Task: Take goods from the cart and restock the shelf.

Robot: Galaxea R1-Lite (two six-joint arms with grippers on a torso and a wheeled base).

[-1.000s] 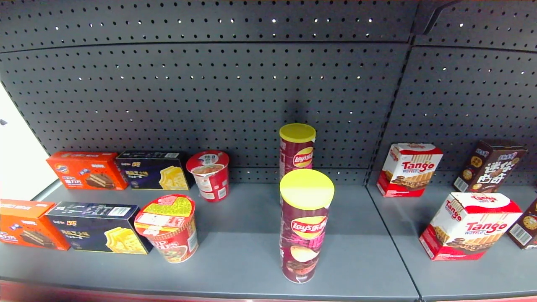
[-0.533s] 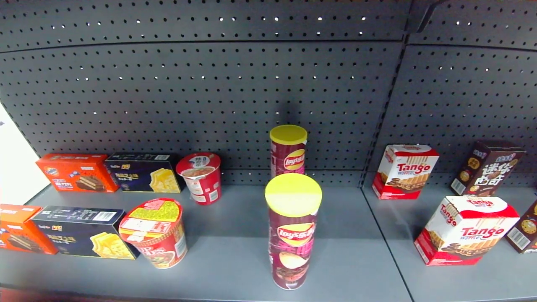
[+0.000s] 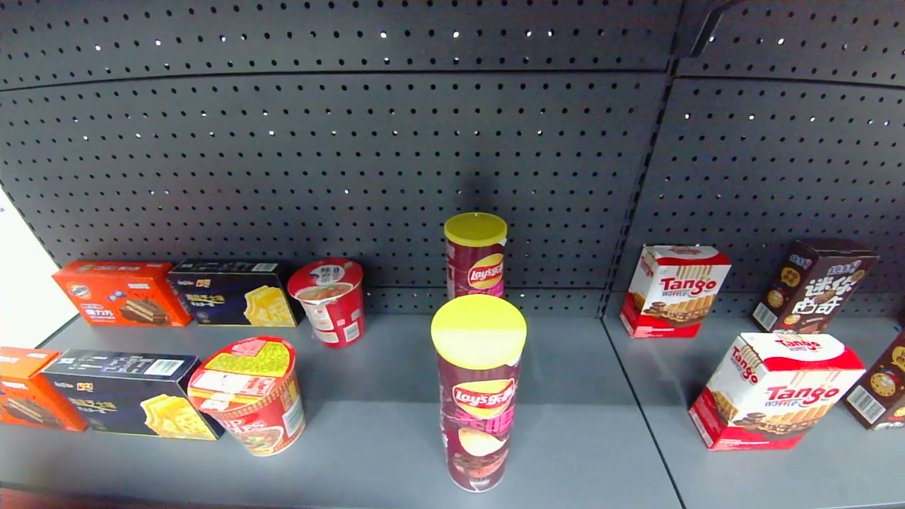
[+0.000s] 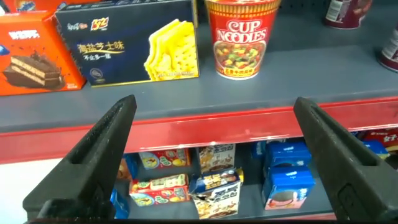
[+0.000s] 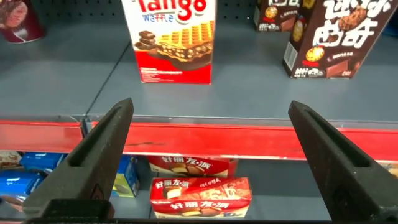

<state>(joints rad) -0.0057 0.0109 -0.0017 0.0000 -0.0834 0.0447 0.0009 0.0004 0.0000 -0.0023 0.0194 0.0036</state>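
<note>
Head view over the grey metal shelf [image 3: 580,431]: stock stands in two rows before a dark perforated steel back panel [image 3: 353,155]. Both my arms hang in front of the shelf's red front lip [image 4: 249,127]. The left end effector [image 4: 212,102] and the right end effector [image 5: 210,104] are each spread wide with nothing between their black fingers. No goods are in hand; those in sight already sit on the shelf.

The chief hazard, as I judge it, is the tall maroon cardboard crisp tube with a yellow plastic lid [image 3: 477,396], upright near the front edge. A second crisp tube [image 3: 475,258] stands straight behind it by the panel. Slender, smooth-walled and narrow-footed, the front tube would topple or roll off if a rising arm or a newly placed item clipped it.

The red tapered paper noodle cup [image 3: 247,396] is wider at its sealed top than at its base and could tip likewise. It stands just beside the navy glossy cardboard biscuit box [image 3: 127,396].

On the right, the white-and-red cardboard wafer box [image 3: 774,392] stands skewed to the shelf edge. A nudge might push it into the dark brown cookie box [image 3: 877,389] nearby.
</note>
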